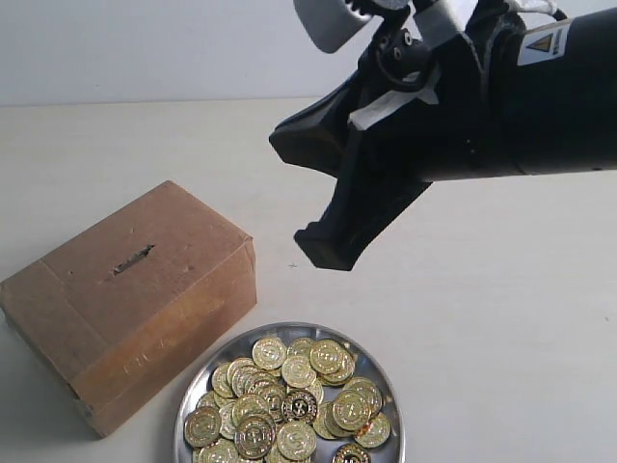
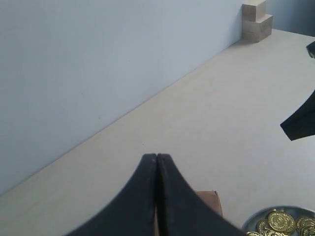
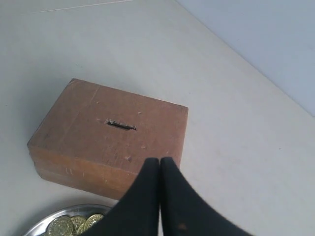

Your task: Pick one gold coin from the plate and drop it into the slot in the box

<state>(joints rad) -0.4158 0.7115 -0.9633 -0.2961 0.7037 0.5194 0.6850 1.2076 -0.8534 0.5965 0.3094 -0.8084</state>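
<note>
The brown cardboard box (image 1: 135, 289) lies at the left, its dark slot (image 1: 132, 258) in the top face. In front of it, the silver plate (image 1: 220, 353) holds a heap of gold coins (image 1: 289, 395). My right gripper (image 1: 326, 249) hangs above the table, right of the box and behind the plate. In the right wrist view it (image 3: 160, 160) is shut with nothing between its fingers, over the box (image 3: 98, 132), slot (image 3: 121, 125) and plate rim (image 3: 49, 216). My left gripper (image 2: 157, 156) is shut and empty, and out of the exterior view.
A corner of the box (image 2: 209, 199) and part of the plate (image 2: 256, 219) with coins (image 2: 280, 221) show past the left fingers. The right arm (image 2: 300, 123) appears as a dark shape. Pale wooden blocks (image 2: 256, 22) stand far off by the wall.
</note>
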